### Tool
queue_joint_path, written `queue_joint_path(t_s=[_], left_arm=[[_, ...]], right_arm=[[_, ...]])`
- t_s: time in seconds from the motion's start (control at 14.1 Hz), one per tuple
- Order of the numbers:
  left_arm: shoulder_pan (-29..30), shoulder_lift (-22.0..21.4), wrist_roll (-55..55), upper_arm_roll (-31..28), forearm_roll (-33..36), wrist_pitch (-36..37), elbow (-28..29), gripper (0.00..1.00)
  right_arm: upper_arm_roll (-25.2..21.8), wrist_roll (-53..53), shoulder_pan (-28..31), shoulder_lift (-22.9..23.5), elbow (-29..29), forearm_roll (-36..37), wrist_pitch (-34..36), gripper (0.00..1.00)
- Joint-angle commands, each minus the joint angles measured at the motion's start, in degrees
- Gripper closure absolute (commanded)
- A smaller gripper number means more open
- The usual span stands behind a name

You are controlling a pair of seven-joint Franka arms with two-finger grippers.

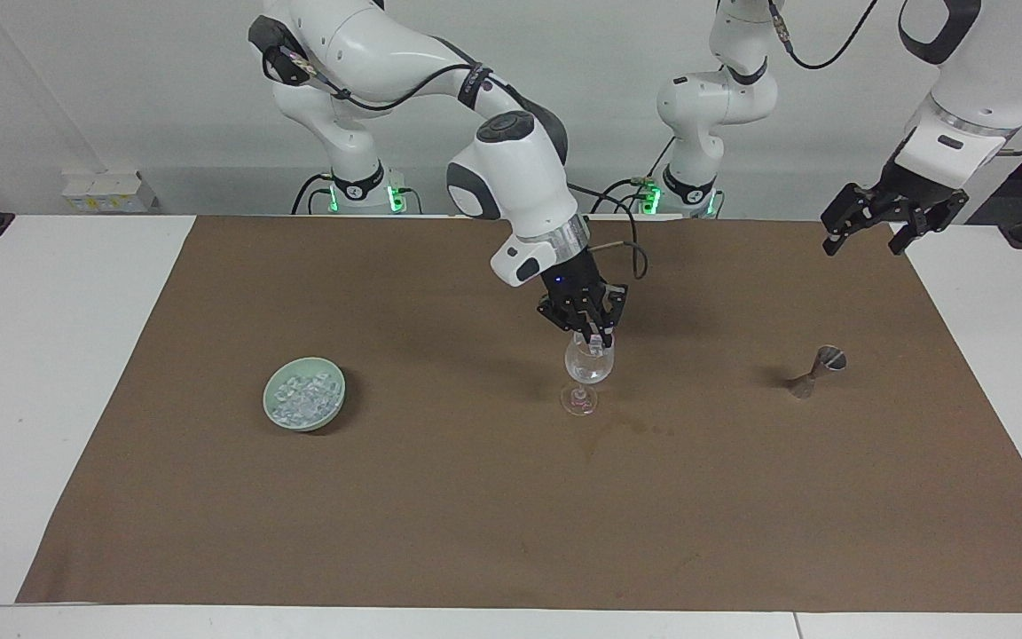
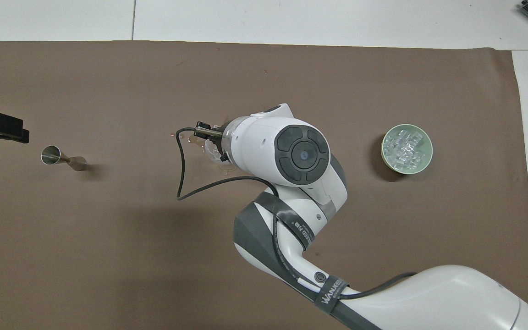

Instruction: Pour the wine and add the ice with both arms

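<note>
Ice [image 1: 302, 398] mostly lay in its bowl [image 1: 335, 404] while the right gripper [image 1: 598, 338], seemingly pinching one chunk, hung over the glass [image 1: 588, 366].

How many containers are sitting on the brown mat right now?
3. A green bowl of ice toward the right arm's end, a stemmed glass mid-mat under the right hand, and a metal jigger toward the left arm's end.

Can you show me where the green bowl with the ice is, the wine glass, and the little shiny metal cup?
Pale green shallow bowl [image 1: 337, 401], facing view, on its rim.
Clear stemmed wine glass [image 1: 588, 368], facing view, on its round belly.
Small hourglass-shaped metal jigger [image 2: 51, 154], overhead view, on its open upper cup.
</note>
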State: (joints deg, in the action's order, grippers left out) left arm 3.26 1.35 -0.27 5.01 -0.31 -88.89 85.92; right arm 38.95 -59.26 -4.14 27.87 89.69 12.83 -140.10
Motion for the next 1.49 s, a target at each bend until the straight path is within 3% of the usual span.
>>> queue_joint_path(t_s=[0.0,0.14,0.21,1.0,1.14,1.21,1.42], left_arm=[[-0.36,-0.29,2.19,0.0,3.12,-0.49,0.21,0.0],[-0.36,-0.38,2.38,0.0,2.95,-0.67,0.13,0.0],[-0.36,-0.38,2.29,0.0,2.95,-0.67,0.13,0.0],[-0.1,-0.29,2.29,0.18,2.24,-0.76,0.13,0.0],[-0.1,-0.29,2.29,0.09,2.33,-0.76,0.13,0.0],[-0.01,-0.29,2.29,0.09,2.33,-0.76,0.13,0.0],[-0.27,-0.38,2.29,0.09,2.24,-0.67,0.04,0.0]], right_arm=[[0.6,0.02,0.45,0.96,-0.75,1.5,-0.97,0.47],[0.6,-0.07,0.54,0.96,-0.75,1.41,-1.06,0.3],[0.6,-0.33,0.54,0.96,-0.75,1.41,-1.06,0.27],[2.62,-4.46,0.45,-0.09,-1.19,1.59,-0.97,0.22],[2.71,-5.07,0.62,-1.23,-1.36,1.41,-0.97,0.14],[2.71,-5.08,0.89,-1.58,-1.88,1.32,-0.88,0.0],[1.4,-4.2,0.98,-3.34,-2.68,1.67,-0.62,0.0]])
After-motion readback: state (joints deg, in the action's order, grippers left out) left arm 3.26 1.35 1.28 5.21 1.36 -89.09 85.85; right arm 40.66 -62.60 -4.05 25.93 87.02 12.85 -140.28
